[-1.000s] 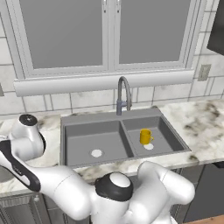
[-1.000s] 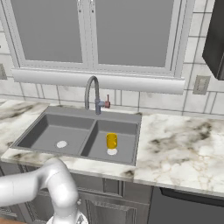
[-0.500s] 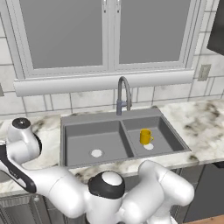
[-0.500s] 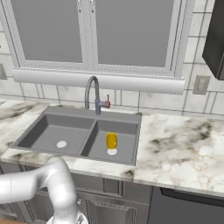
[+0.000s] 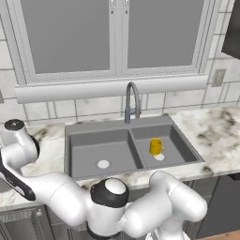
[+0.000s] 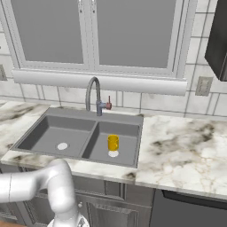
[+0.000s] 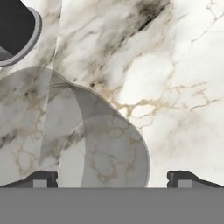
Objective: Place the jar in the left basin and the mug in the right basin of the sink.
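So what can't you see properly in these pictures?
- Jar: hand view, its lower part cut off by the bottom edge; see-through, so its outline is faint.
- Mug handle: too small in the left base view.
- Pincer: just the fingertips show in the hand view.
- Left basin: near wall hidden by its rim.

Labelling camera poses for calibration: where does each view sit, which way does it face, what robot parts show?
Left base view: behind-left, facing the sink and mug; arm sweeps lower frame.
Right base view: behind-right, same sink and mug; arm lower left.
Hand view: down on marble counter, over translucent jar; gripper open.
Base views share sink, mug, faucet.
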Robot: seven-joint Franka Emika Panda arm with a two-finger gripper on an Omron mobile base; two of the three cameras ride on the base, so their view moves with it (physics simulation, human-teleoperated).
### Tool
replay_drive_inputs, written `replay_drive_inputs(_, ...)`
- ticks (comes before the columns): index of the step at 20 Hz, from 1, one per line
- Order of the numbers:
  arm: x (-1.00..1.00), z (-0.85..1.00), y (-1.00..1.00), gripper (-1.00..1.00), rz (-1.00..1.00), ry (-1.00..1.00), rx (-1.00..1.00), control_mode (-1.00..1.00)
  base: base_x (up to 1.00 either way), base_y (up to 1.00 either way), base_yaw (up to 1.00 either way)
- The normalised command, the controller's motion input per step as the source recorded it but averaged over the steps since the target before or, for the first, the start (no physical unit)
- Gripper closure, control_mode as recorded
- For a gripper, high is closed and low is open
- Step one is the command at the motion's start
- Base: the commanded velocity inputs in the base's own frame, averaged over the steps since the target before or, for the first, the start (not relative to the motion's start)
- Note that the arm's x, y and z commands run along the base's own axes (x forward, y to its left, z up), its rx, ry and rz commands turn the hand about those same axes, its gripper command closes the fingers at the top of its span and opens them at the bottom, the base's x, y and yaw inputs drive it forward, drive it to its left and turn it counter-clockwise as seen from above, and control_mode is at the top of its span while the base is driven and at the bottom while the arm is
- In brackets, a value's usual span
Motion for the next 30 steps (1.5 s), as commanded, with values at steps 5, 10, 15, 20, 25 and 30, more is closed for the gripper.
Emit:
replay_drive_inputs(5,-0.01,0.02,0.2,-1.0,0.0,-0.04,0.0,-1.0,0.0,0.0,0.0)
replay_drive_inputs(10,-0.08,0.02,0.19,-1.0,0.0,-0.04,0.0,-1.0,0.0,0.0,0.0)
replay_drive_inputs(15,-0.06,0.0,0.1,1.0,0.0,-0.01,0.0,-1.0,0.0,0.0,0.0)
replay_drive_inputs(20,-0.19,0.0,-0.01,1.0,-0.03,-0.01,0.0,-1.0,0.0,0.0,0.0)
replay_drive_inputs(25,-0.28,0.0,-0.23,1.0,-0.06,-0.02,0.0,-1.0,0.0,0.0,0.0)
replay_drive_inputs(30,-0.49,0.02,-0.52,1.0,-0.1,-0.06,0.0,-1.0,0.0,0.0,0.0)
